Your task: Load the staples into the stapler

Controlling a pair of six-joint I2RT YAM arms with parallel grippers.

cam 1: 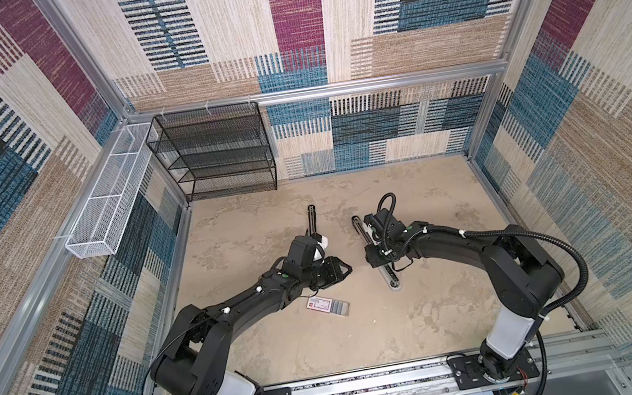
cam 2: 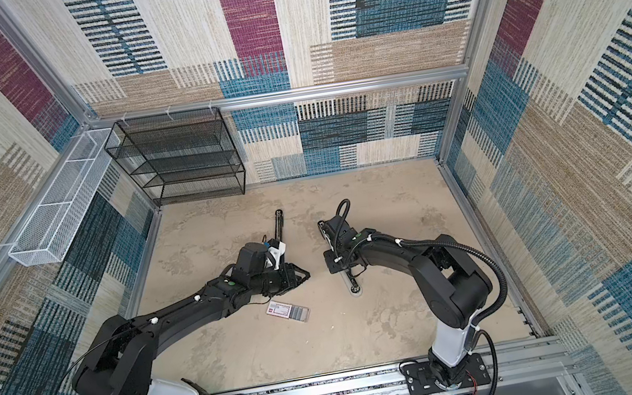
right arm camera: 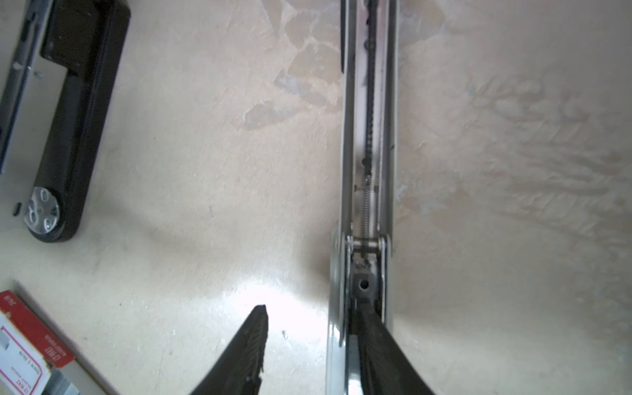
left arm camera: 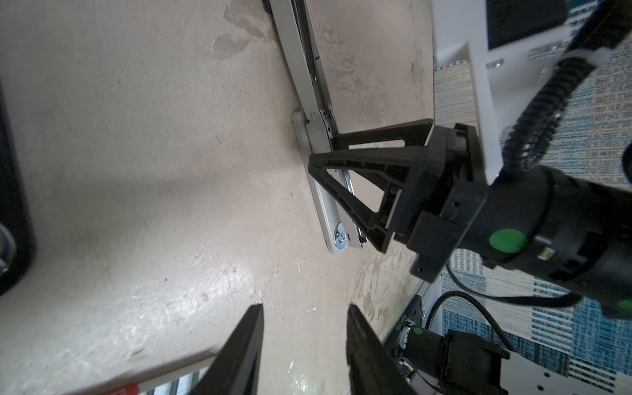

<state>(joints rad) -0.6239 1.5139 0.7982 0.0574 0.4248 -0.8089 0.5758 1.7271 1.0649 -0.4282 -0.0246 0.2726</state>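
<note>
Partly spread, the right gripper [right arm camera: 311,307] clamps nothing. One of its fingers [right arm camera: 376,349] sits down inside the open metal channel of the silver stapler [right arm camera: 369,136], close to the hinge pin. The other finger hangs outside the channel on its left, with bare table [cam 1: 286,358] showing in the gap. From the left wrist view the same gripper [left arm camera: 322,150] reaches in low from the right, its tips at the stapler's rail.

Across from it, the left gripper [left arm camera: 304,309] hovers with its fingers apart and nothing between them. In both top views [cam 1: 347,270] [cam 2: 305,276] it points right towards the silver stapler but stays clear of it.

That stapler [cam 1: 388,275] [cam 2: 352,283] lies folded out flat, right of centre, running near to far. Its pale base, with the round anvil plate, is at the near end.

A black stapler [cam 1: 313,220] [cam 2: 279,222] lies further left and further back, beyond the left wrist, also opened out.

The staples are in a flat white box [cam 1: 321,303] [cam 2: 279,307] with a red mark. It lies on the table just near of the left gripper and left of the silver stapler's near end, touching neither stapler. Grey strips [cam 1: 340,308] [cam 2: 300,313] show at its right end, where the box is open. Neither gripper is on it.
</note>
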